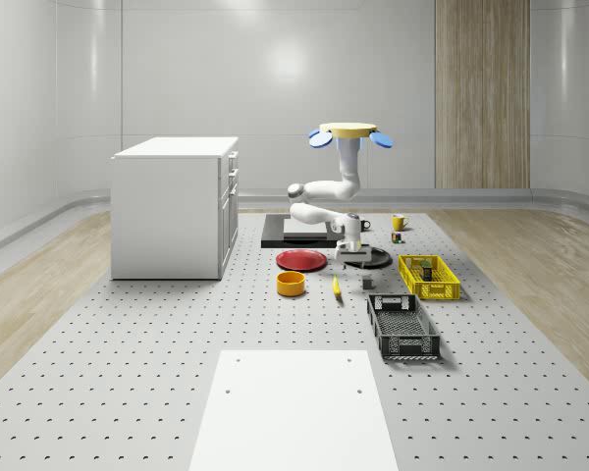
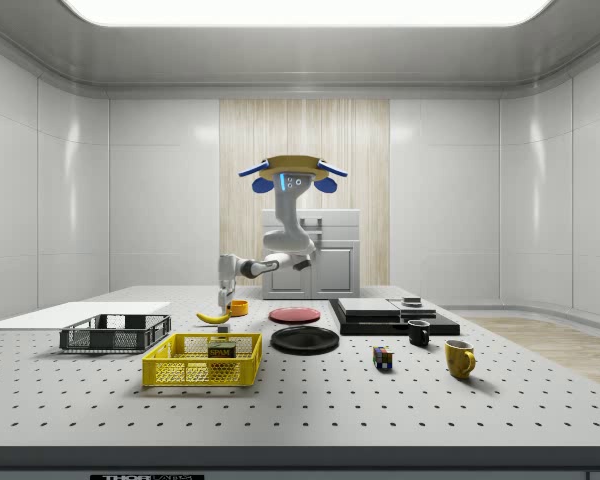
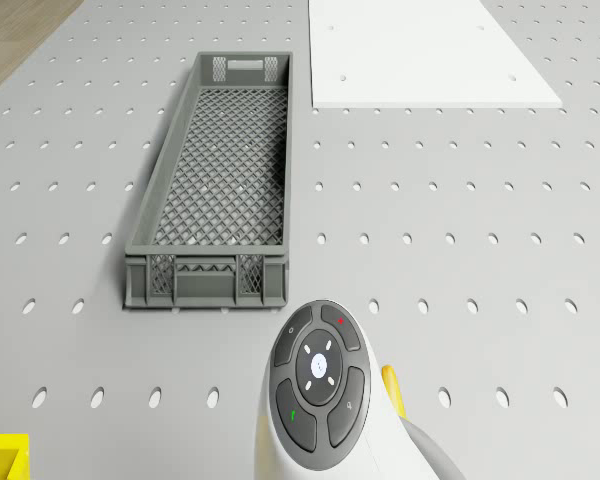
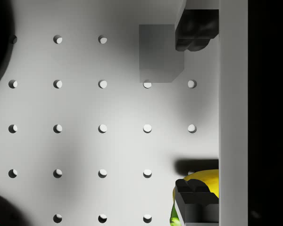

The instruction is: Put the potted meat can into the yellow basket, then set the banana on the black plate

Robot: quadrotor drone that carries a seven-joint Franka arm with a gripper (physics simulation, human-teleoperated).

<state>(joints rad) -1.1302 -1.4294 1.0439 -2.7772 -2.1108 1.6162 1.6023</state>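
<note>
Two halves make up this job, and the first looks done. The drone [image 1: 351, 132] hovers above the middle of the table [image 1: 128, 373], near the black plate [image 2: 304, 340], with its arm bent down toward the tabletop. The yellow basket [image 2: 195, 372] already holds the can [image 2: 220, 350]. The banana [image 2: 213, 317] lies flat on the table, apart from the plate. The gripper [image 4: 195, 117] hangs just over it, spread wide and holding nothing. In the wrist view the banana sits right by one finger [image 4: 193, 205] rather than midway between the two. Coming down like this, that finger would likely land on the fruit and roll it aside, or the jaws might pinch only its curved edge and lose it on the way to the plate.
</note>
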